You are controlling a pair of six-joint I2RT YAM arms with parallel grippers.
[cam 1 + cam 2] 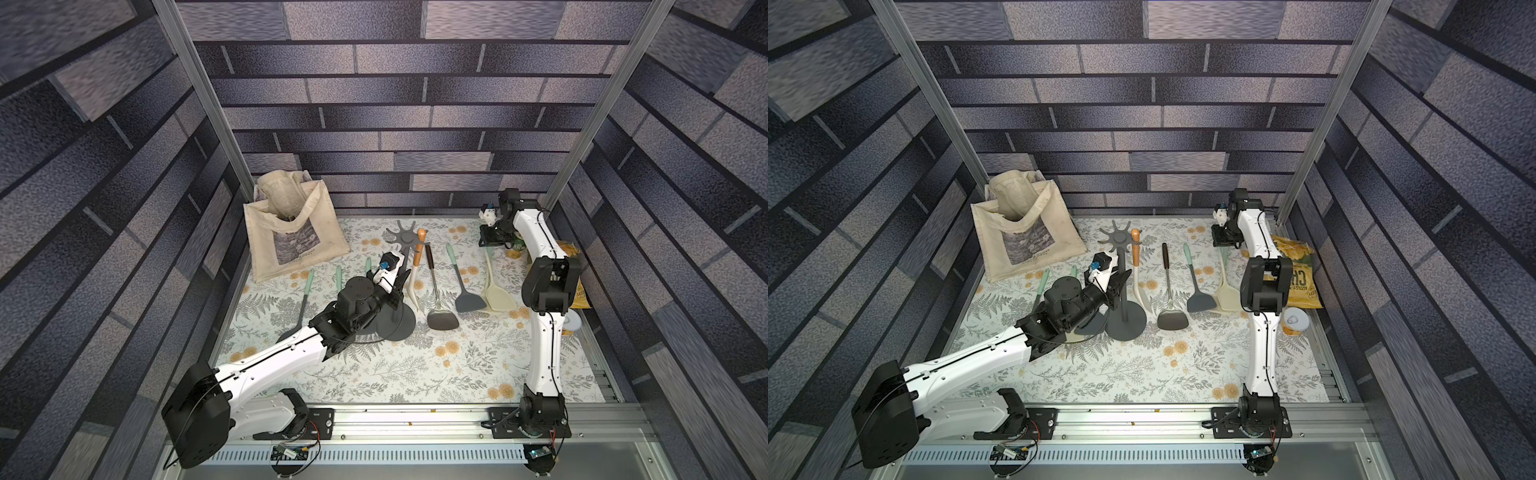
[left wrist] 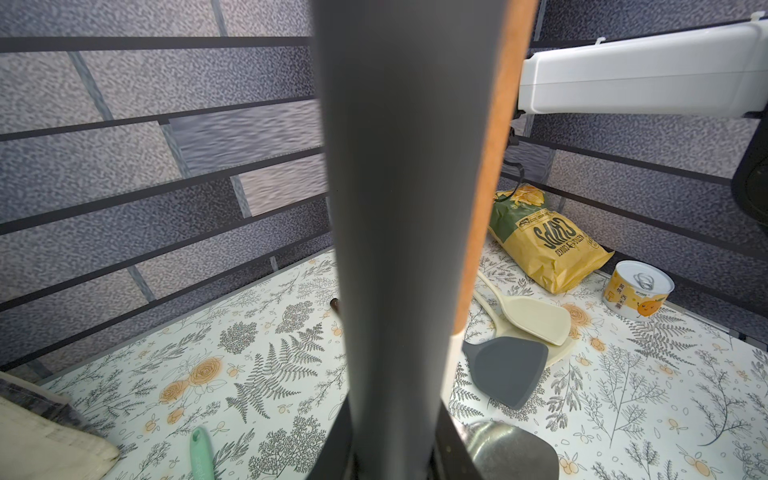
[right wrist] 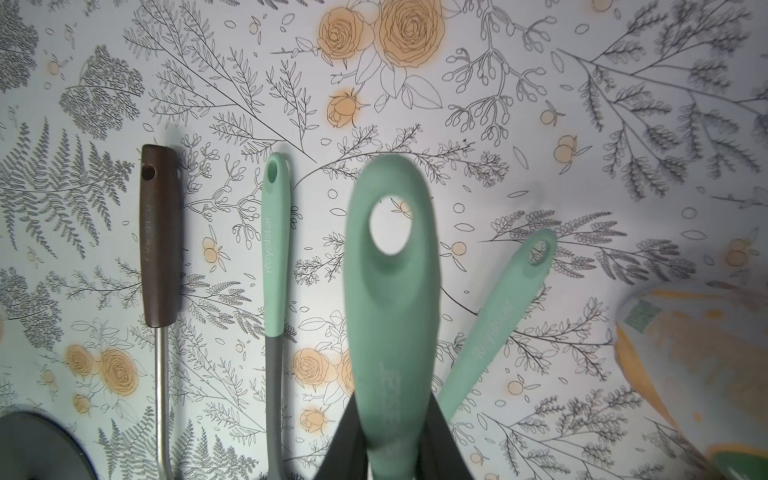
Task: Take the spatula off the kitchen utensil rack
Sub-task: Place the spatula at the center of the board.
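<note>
Item: kitchen utensil rack [image 1: 401, 328], dark grey, upright at mid-table, round base flat on the floral table [image 1: 395, 374]. Left gripper [image 1: 397, 291] is pressed onto its pole [image 2: 395, 208] about halfway up. One piece hangs there, the orange-handled spatula [image 1: 419, 253], top at a hook on the rack's right side and white blade down beside the base. Right gripper [image 1: 490, 241], far right and well apart from the rack, pinches the mint-green handle [image 3: 390, 311] of a cream spatula [image 1: 500, 300], whose head seems to rest on a second cream one. Laid between them: metal turner [image 1: 442, 318] and grey spatula [image 1: 469, 301]. Elsewhere: tote bag [image 1: 291, 232] far left, crisp bag [image 1: 1296, 282] and tin [image 1: 1296, 320] at the right edge. Hazards, as judged: a sideways tug on the orange handle could tip the rack if the left grip slips, and the held handle, if released high, could knock the crowded row. Only the right wrist view shows the pinch and the handle's hanging hole. Only the left wrist view shows the orange handle just behind the pole. Only the top views show the hook ring.
</note>
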